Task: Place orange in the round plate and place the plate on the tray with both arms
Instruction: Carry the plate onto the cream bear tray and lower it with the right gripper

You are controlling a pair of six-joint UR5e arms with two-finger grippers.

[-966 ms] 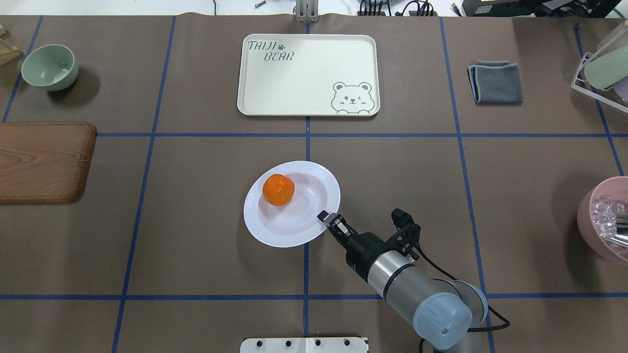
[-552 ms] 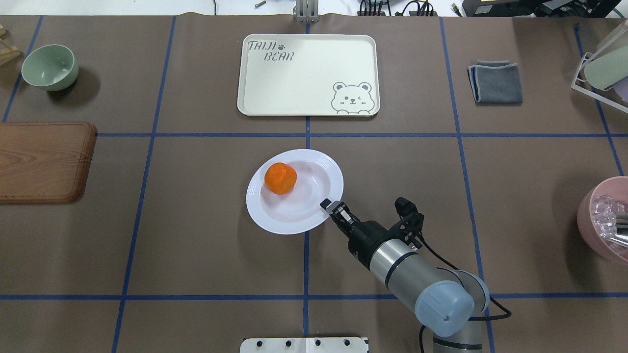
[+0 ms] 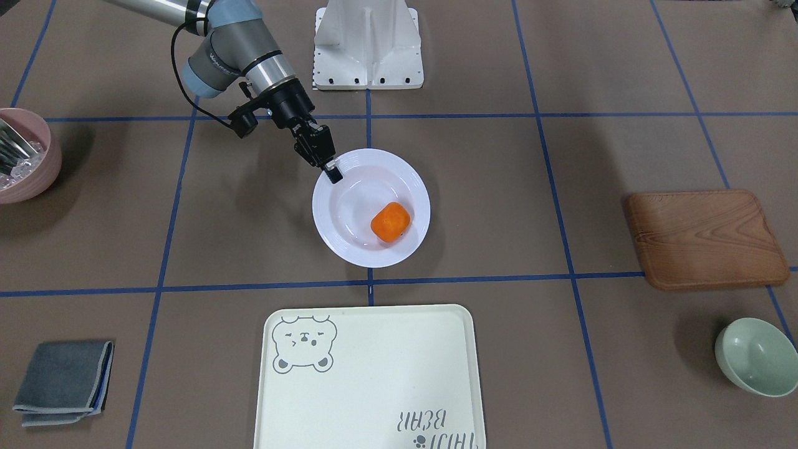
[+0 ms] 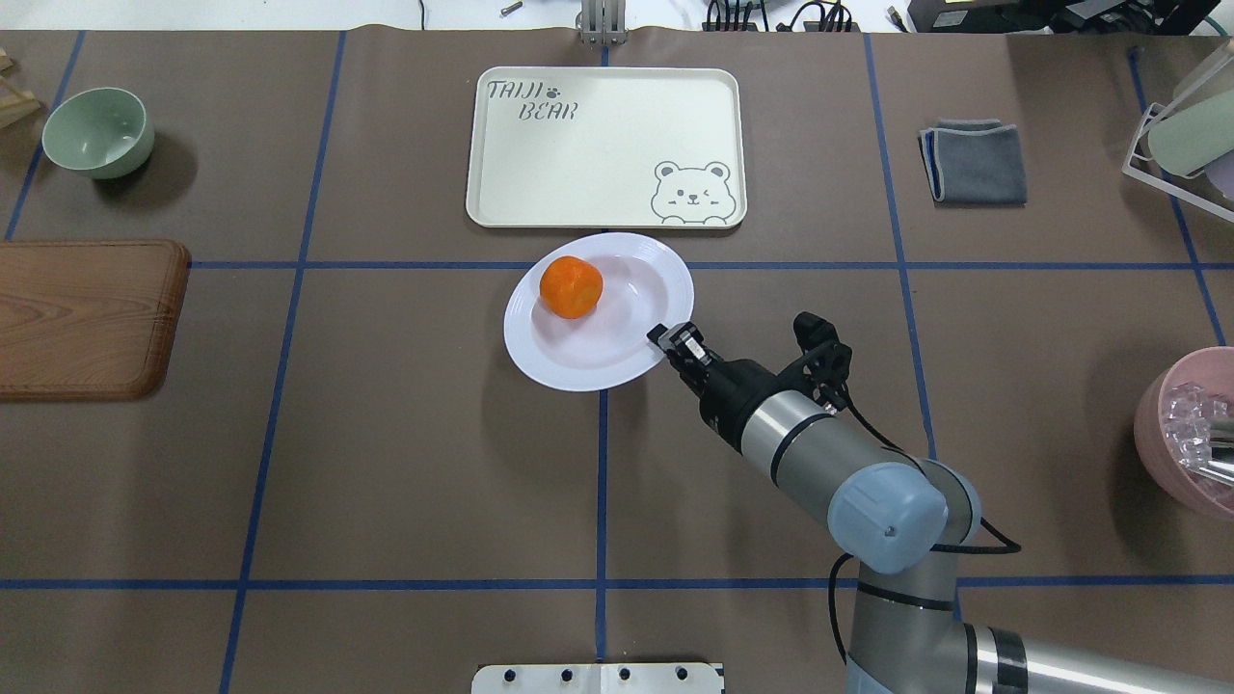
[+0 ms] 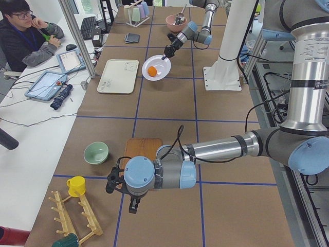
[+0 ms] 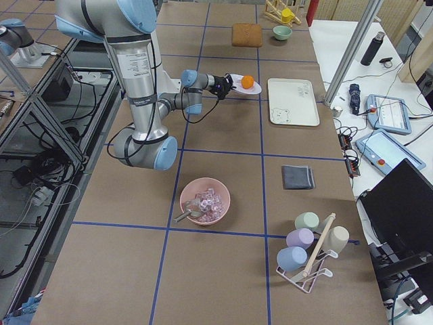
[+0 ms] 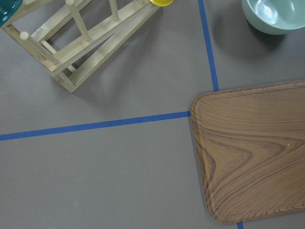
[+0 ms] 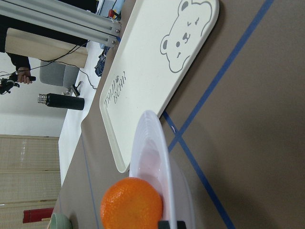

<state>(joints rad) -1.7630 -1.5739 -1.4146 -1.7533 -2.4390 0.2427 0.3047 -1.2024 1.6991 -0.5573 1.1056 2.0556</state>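
Observation:
The round plate (image 4: 617, 339) is glossy white, and the orange (image 4: 571, 287) lies in its far-left part. My right gripper (image 4: 665, 339) is shut on the plate's near-right rim. It holds the plate just short of the tray (image 4: 605, 145), apparently raised off the table. In the front-facing view the right gripper (image 3: 333, 173) pinches the rim of the plate (image 3: 355, 243), and a gap separates the plate from the tray (image 3: 368, 380). The right wrist view shows the orange (image 8: 132, 202) behind the plate rim (image 8: 157, 143). My left gripper (image 5: 132, 206) hangs near the wooden board; it is open.
A wooden board (image 4: 87, 318) and a green bowl (image 4: 98, 130) sit at the left. A grey cloth (image 4: 974, 162), a cup rack (image 4: 1181, 125) and a pink bowl (image 4: 1191, 429) of ice are at the right. A wooden mug rack (image 7: 71, 43) stands near the left wrist.
My right gripper has carried the plate with the orange forward, away from the robot, toward the tray's near edge. Its grip on the rim is unchanged.

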